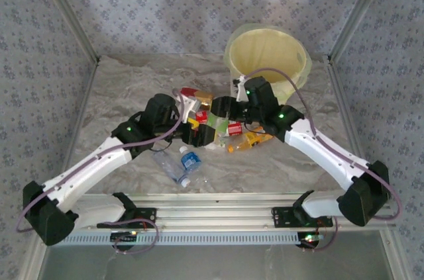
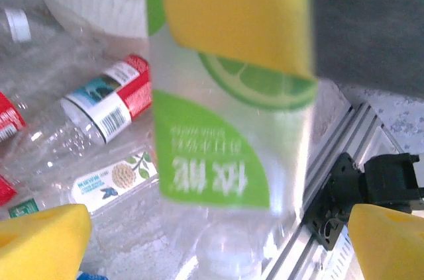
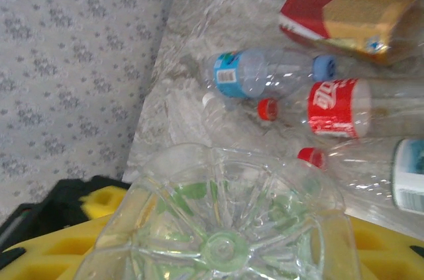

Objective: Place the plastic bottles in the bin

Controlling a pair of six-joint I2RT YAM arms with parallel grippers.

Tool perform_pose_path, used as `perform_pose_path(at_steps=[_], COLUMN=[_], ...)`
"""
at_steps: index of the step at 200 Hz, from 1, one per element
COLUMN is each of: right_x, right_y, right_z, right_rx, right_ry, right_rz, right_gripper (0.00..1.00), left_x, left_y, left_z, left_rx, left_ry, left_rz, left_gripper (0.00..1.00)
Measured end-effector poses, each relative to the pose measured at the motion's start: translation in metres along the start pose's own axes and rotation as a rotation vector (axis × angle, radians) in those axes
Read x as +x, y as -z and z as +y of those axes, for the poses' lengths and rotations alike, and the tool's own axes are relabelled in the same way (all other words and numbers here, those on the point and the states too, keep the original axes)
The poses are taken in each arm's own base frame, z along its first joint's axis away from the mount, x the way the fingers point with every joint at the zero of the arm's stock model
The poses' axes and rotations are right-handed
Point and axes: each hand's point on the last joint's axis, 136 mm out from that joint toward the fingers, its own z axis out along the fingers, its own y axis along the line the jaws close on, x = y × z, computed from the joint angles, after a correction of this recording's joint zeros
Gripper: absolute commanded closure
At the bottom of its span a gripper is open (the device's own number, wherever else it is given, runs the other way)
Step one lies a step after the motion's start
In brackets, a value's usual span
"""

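A clear plastic bottle with a green and yellow label (image 2: pixel 225 161) hangs between the two arms, over the middle of the table (image 1: pixel 119 108). My right gripper (image 3: pixel 225 247) is shut on it. The bottle's clear ribbed base (image 3: pixel 222 224) sits between its yellow pads (image 3: pixel 59 247). My left gripper (image 2: pixel 215 240) is open, its yellow pads (image 2: pixel 40 240) standing wide on either side of the bottle's neck. More plastic bottles lie below: a red-labelled one (image 2: pixel 112 94), a blue-labelled one (image 3: pixel 258 71) and another red-labelled one (image 3: pixel 338 108). The bin (image 1: pixel 265 48) stands at the back right.
A blue-labelled bottle (image 1: pixel 185 164) lies near the front, left of centre. An orange bottle (image 1: pixel 248 141) lies under the right arm. Patterned walls close in the table on three sides. A metal rail (image 1: pixel 212 217) runs along the near edge.
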Motion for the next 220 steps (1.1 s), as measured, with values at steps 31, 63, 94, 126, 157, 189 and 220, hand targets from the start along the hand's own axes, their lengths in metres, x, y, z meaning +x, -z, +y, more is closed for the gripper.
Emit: perform_pose_path(at_steps=[31,63,94,126,157,189,220], right_x=[-0.023,-0.053,-0.087,-0.122,-0.150,-0.183,-0.209], right_y=[0.027,0.056,0.092,0.127,0.137,0.136,0.131], right_z=[-0.009,0.016,0.044,0.056,0.050,0.033,0.010], right_rx=[0.029,0.012,0.000,0.041,0.113,0.213,0.321], right_ry=[0.011,0.093,0.187,0.264,0.306,0.327,0.335], right_rz=[-0.056,-0.113,-0.202,-0.314,-0.372,-0.416,-0.427], right_gripper=[0.44,0.44,0.44,0.43,0.43,0.43,0.43], left_x=[-0.026,-0.036,-0.033,-0.032,-0.029,-0.017,-0.009], left_y=[0.033,0.053,0.062,0.078,0.091,0.098,0.105], left_z=[-0.017,-0.024,-0.019,-0.018,-0.017,-0.009,-0.004], left_rx=[0.021,0.023,-0.012,-0.039,-0.067,-0.099,-0.120], left_ry=[-0.066,-0.132,-0.216,-0.309,-0.382,-0.427,-0.463], left_rz=[-0.149,-0.239,-0.285,-0.351,-0.396,-0.416,-0.452], left_gripper=[0.00,0.00,0.00,0.00,0.00,0.00,0.00])
